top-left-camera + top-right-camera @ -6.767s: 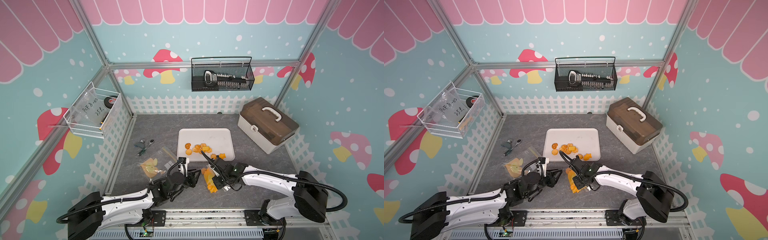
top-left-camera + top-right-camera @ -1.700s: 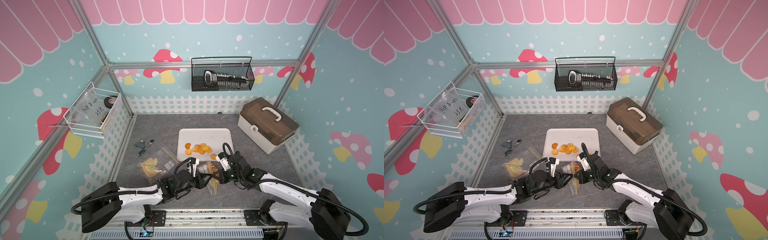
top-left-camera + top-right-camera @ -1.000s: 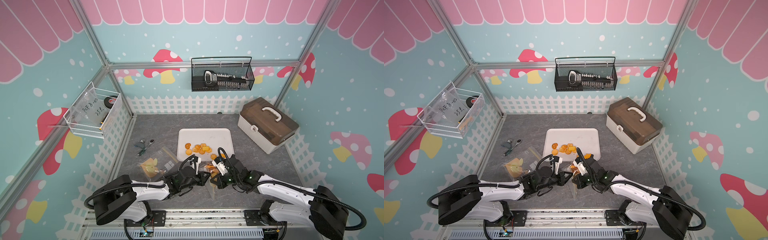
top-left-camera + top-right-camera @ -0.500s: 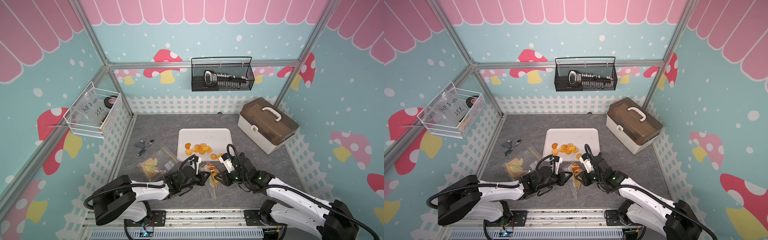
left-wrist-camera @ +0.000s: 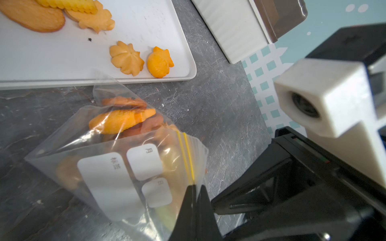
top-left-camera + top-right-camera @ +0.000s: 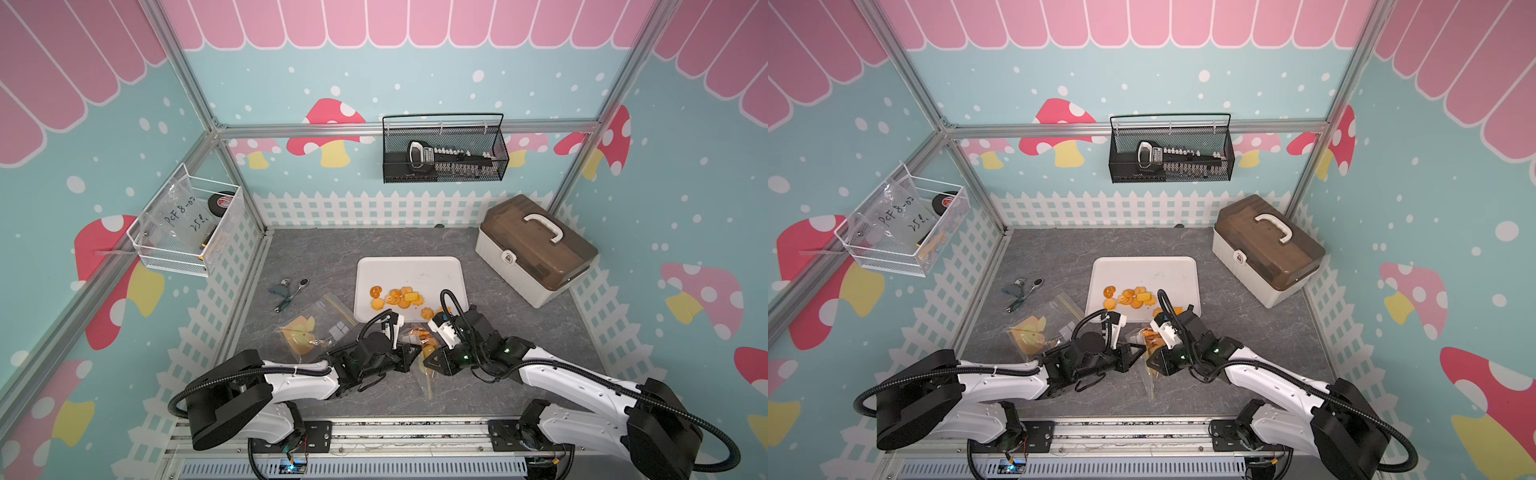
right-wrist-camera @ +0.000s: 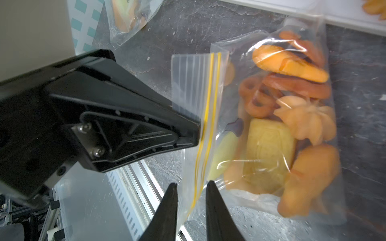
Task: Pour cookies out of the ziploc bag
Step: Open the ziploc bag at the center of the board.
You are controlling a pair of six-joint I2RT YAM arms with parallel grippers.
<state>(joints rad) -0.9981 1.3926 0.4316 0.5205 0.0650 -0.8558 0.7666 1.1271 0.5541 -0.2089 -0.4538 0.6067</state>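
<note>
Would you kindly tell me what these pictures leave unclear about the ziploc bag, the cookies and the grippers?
1. Ziploc bag: whether its yellow seal is parted; wrist views, film folds over itself.
2. Cookies inside: their number; they overlap under glare in both wrist views.
3. Left gripper and right gripper: jaws hidden in both top views by their own bodies.
4. Tray: partly cut off by the left wrist view's edge.
</note>
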